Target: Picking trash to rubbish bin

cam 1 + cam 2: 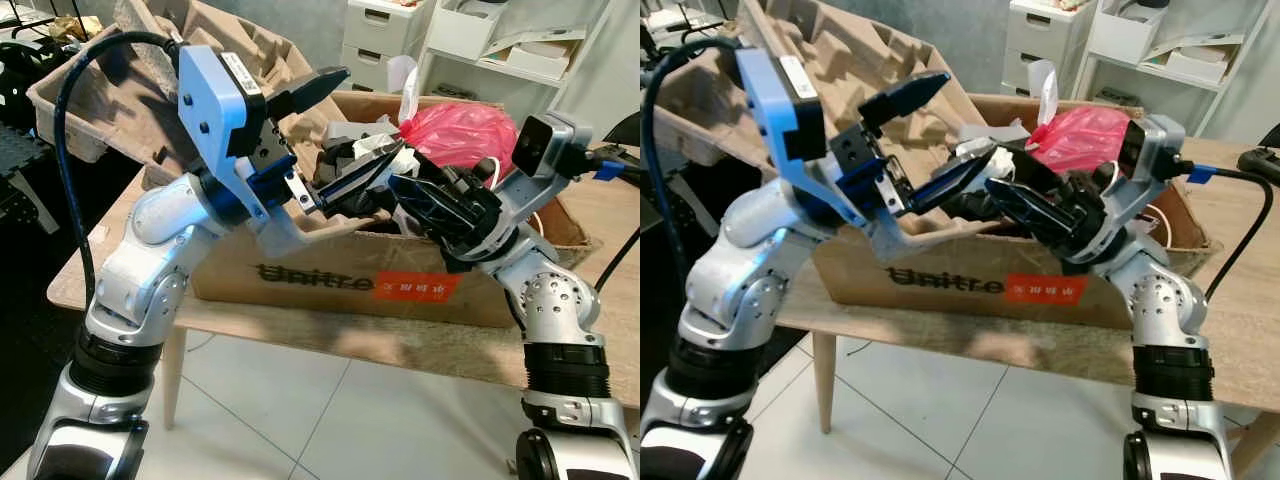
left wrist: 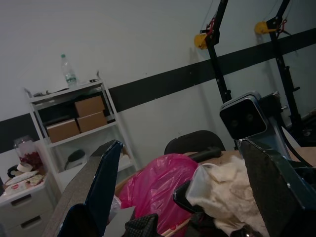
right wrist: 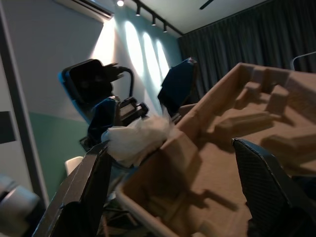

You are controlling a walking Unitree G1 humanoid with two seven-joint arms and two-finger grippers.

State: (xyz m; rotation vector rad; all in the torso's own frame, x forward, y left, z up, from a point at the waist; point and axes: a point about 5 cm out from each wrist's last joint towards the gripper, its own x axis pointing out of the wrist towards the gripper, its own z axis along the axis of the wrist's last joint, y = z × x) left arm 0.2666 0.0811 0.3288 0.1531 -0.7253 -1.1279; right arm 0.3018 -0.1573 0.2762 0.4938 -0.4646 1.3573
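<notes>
crumpled white tissue wad (image 1: 385, 155) at frame centre, over the brown cardboard box (image 1: 340, 275) | left claw (image 1: 335, 130) gaping, right claw (image 1: 405, 190) spread | drop seems pending, trash unbinned

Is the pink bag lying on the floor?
No, the pink bag sits up inside the cardboard box on the table, behind the two pincers.
</notes>
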